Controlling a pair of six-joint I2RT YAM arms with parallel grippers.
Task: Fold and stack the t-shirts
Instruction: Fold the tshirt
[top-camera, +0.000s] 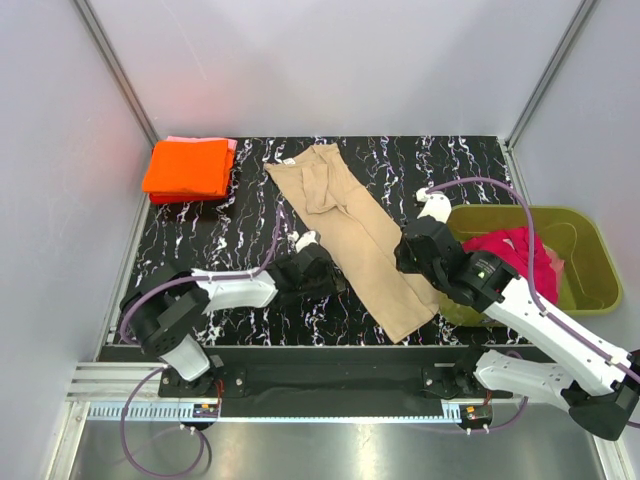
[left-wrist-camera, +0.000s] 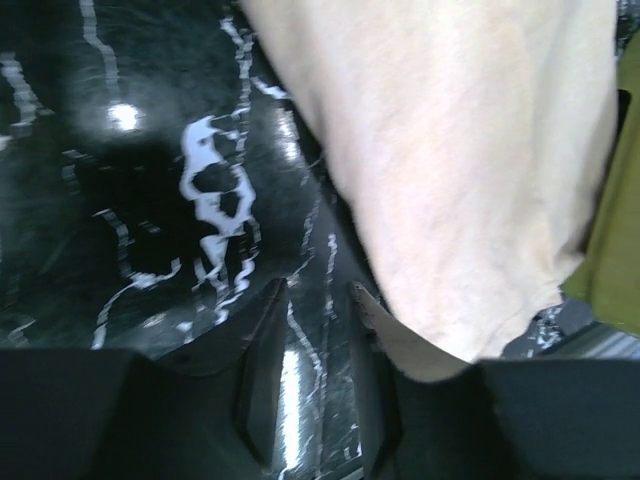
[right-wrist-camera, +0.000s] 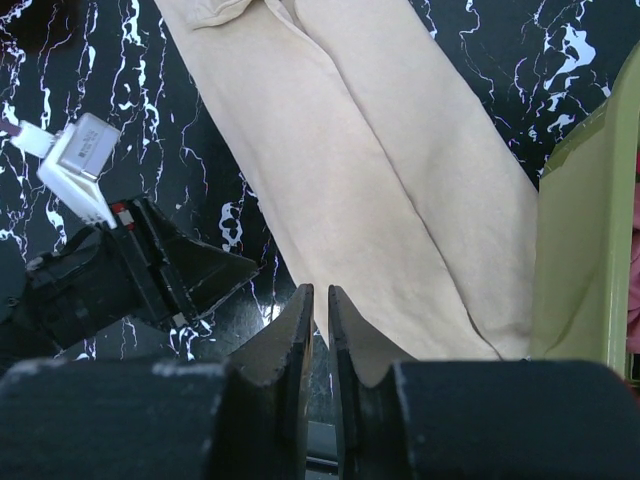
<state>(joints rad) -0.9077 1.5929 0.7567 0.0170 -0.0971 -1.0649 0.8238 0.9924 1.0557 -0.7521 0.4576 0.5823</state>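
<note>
- your left pincer (left-wrist-camera: 315, 290) is released: its two jaws stand apart with bare black marbled table (top-camera: 230, 215) showing between them.
- the tan shirt (top-camera: 355, 235) touches the outer side of that pincer's right jaw; no cloth lies in the gap.
- your right pincer (right-wrist-camera: 320, 292) has its jaws drawn almost together, only a thin dark slit left, held high above the tan shirt; you cannot tell whether any cloth is caught in it.
- the tan shirt lies spread out in a long diagonal band, running from the middle of the table's far edge down toward the near right corner, with your left pincer at its near part and your right one high above it.
- the orange shirt (top-camera: 188, 167) sits folded in the far left corner, on top of a pink shirt (top-camera: 228, 146) of which you see only a sliver at the far edge.
- the magenta-red shirt (top-camera: 520, 255) is bunched up inside the olive tub (top-camera: 590, 260) at the table's right edge, just beside the tan shirt's near end.
</note>
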